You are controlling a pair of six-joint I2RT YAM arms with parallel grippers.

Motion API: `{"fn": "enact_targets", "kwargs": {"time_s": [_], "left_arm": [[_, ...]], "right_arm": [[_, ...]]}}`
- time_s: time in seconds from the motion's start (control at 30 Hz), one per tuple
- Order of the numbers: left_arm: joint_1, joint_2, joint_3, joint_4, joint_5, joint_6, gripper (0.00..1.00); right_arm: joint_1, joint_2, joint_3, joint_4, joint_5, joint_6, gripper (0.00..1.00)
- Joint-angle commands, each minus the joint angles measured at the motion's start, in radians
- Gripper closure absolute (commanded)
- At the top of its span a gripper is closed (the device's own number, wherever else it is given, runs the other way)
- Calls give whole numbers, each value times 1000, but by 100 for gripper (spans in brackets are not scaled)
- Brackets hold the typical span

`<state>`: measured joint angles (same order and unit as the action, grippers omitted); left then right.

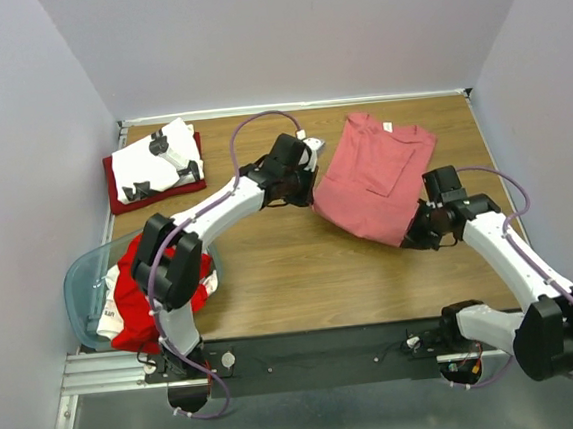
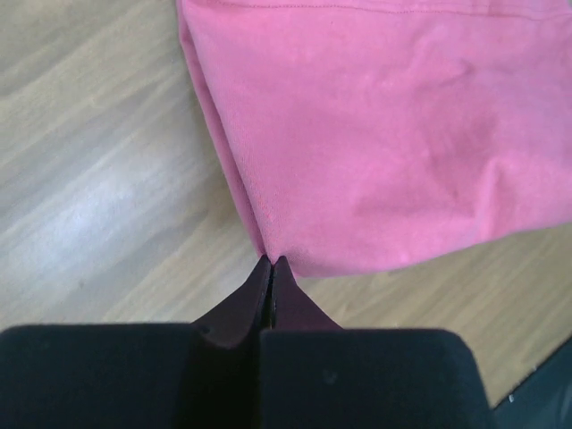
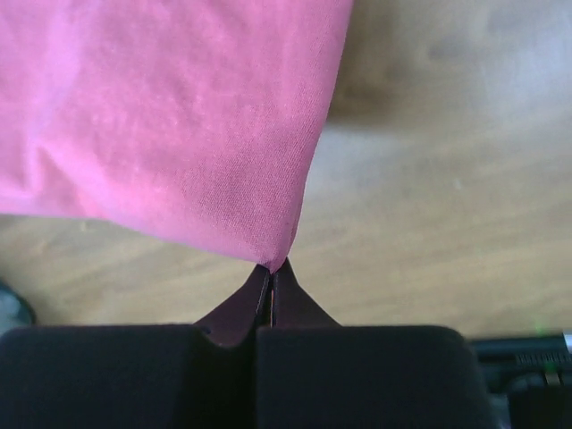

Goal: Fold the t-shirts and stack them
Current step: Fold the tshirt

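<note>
The salmon-pink t-shirt (image 1: 374,182) lies partly folded on the wooden table, right of centre, collar toward the back. My left gripper (image 1: 312,200) is at its near-left corner and my right gripper (image 1: 410,236) at its near-right corner. In the left wrist view the left gripper (image 2: 271,260) is shut, pinching the pink cloth (image 2: 384,134) at its corner. In the right wrist view the right gripper (image 3: 273,265) is likewise shut on a corner of the pink shirt (image 3: 161,116). A folded white t-shirt with black prints (image 1: 159,158) rests on a dark red one (image 1: 122,198) at the back left.
A translucent pale-blue tub (image 1: 77,283) sits at the near left, holding bright red (image 1: 135,323) and white (image 1: 105,321) shirts, partly behind my left arm. Grey walls close in the table on three sides. A black rail (image 1: 319,352) runs along the near edge.
</note>
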<state>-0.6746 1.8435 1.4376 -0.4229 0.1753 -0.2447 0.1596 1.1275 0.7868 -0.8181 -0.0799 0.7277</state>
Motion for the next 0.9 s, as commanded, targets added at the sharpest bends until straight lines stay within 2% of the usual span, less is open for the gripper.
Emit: {"fn": "enact_targets", "kwargs": {"time_s": [0.0, 0.4, 0.6, 0.73, 0.87], "left_arm": [[-2, -122, -126, -51, 50, 9, 100], [-3, -423, -351, -148, 153, -73, 100], [-52, -515, -367, -224, 202, -152, 100], [-71, -587, -385, -260, 222, -202, 100], [-69, -621, -382, -243, 208, -241, 100]], "right_arm": [[1, -64, 51, -208, -66, -14, 99], [4, -207, 84, -374, -245, -25, 99], [4, -255, 129, -469, -323, -30, 99], [3, -271, 172, -567, -305, -56, 99], [3, -298, 173, -556, -328, -33, 99]]}}
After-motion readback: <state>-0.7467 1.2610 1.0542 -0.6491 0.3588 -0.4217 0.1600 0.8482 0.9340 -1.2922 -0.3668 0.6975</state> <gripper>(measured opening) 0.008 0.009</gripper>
